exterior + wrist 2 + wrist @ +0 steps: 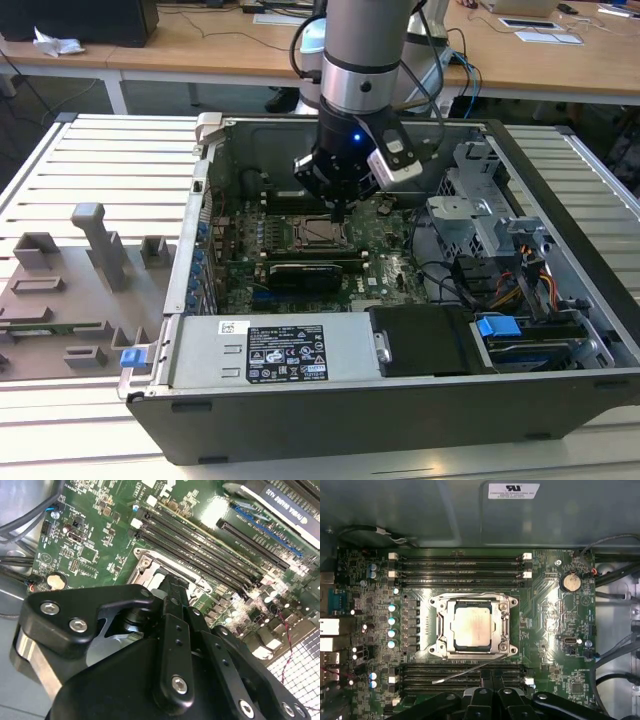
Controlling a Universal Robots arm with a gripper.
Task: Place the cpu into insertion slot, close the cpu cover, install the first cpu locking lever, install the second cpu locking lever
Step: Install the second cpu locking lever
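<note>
Inside the open computer case (420,400), the gripper (338,212) hangs just above the insertion slot (472,627) on the green board (550,615). Its fingers (175,605) look pressed together, holding nothing. The cpu (471,625) already sits in the slot, pale metal top facing up. The cpu cover (451,630) lies flat around the chip, framing it. A thin lever (462,672) sticks out at an angle just beside the slot, near the fingertips.

Exterior view high, wide, wrist views close, sharing the insertion slot (473,626)
</note>
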